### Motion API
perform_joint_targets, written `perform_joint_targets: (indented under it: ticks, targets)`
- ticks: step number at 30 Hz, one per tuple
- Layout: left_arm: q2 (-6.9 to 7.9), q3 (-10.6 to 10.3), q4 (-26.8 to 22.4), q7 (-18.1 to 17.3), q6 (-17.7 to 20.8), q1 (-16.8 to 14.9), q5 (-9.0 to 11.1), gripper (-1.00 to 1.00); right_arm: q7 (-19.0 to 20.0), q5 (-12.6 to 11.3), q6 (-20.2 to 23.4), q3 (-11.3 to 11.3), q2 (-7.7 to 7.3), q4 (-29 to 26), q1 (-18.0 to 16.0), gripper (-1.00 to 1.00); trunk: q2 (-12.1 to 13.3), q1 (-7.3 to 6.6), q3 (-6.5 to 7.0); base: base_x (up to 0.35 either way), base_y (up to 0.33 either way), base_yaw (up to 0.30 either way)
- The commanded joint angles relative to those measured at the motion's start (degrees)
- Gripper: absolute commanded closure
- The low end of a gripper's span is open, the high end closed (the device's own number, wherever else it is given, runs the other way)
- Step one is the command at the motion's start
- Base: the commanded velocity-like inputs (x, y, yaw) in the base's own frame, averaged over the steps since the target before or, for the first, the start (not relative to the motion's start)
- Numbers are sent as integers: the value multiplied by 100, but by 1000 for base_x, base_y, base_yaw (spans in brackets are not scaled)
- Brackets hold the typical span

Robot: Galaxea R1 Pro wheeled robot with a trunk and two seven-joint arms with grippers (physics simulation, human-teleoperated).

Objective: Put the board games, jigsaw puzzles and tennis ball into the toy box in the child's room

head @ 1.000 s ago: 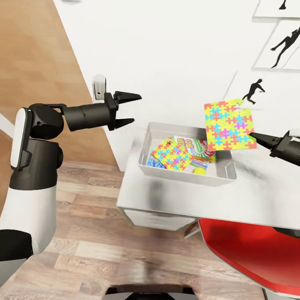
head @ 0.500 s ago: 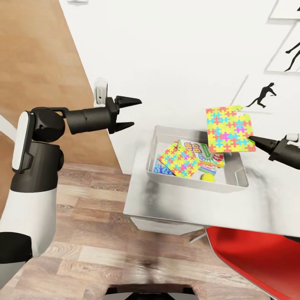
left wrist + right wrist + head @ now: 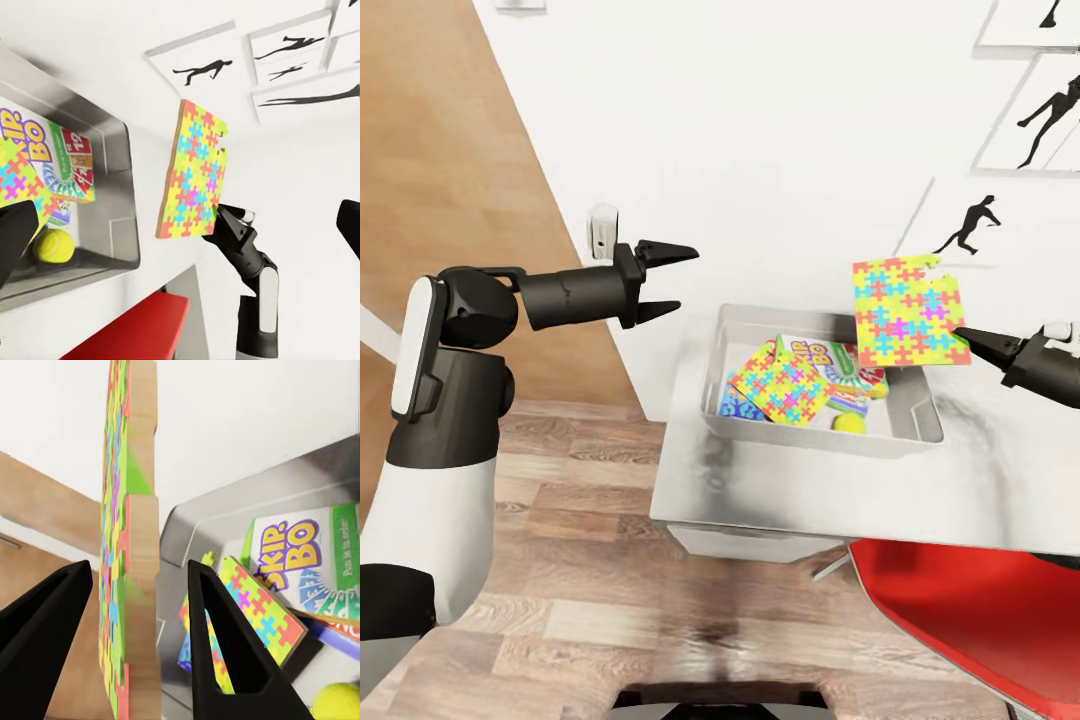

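- Head view: right gripper point(image 3: 963, 335) pinching the lower right corner of a jigsaw puzzle point(image 3: 907, 312), sheet held upright and clear of the bench point(image 3: 810, 490), hanging over the far right end of the toy box point(image 3: 810, 437). Open bin just below and to the left of the gripper, long axis running left to right along the wall. Inside already: a second jigsaw point(image 3: 782, 383) leaning at an angle, a printed game box point(image 3: 830, 362) and the tennis ball point(image 3: 849, 422). Left gripper point(image 3: 667, 279) spread and empty, hovering off the bench's left edge, well apart from the held sheet; right arm clearly the nearer one for the drop.
- Left wrist view: held jigsaw puzzle point(image 3: 193, 174) seen face-on beyond the bin's end wall point(image 3: 120, 187), one corner clamped in the right gripper point(image 3: 219, 214); tennis ball point(image 3: 52, 245) and game box point(image 3: 64, 161) lying in the bin.
- Right wrist view: sheet point(image 3: 129, 540) edge-on between the two dark fingers point(image 3: 225, 660), flat faces vertical. Toy box interior point(image 3: 217, 525) ahead and beneath, holding the game box point(image 3: 300, 555), the leaning jigsaw point(image 3: 255, 611) and the ball point(image 3: 339, 702). Likely need: a short carry inward over the bin, then tipping the sheet flat before letting go.
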Motion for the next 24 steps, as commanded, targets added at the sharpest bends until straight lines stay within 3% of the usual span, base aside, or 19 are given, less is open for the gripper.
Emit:
perform_joint_targets:
  ticks: [1, 11, 18, 24]
  targets:
    - [5, -1, -3, 59, -5, 0, 57, -100, 42, 38, 26, -5, 13, 1, -3, 100, -10, 3, -7, 1, 145, -80]
    - [42, -1, -3, 55, -1, 127, 57, -100, 39, 52, 26, 26, 231, 1, 182, 100, -10, 3, -3, 1, 187, -33]
    - [153, 2, -3, 47, -1, 218, 57, -100, 8, 92, 26, 46, 481, 1, 235, 100, -10, 3, -3, 0, 58, -7]
    - [237, 6, -3, 35, 7, 400, 57, -100, -122, 95, 26, 82, 564, 11, 237, 100, -10, 3, -3, 0, 18, -2]
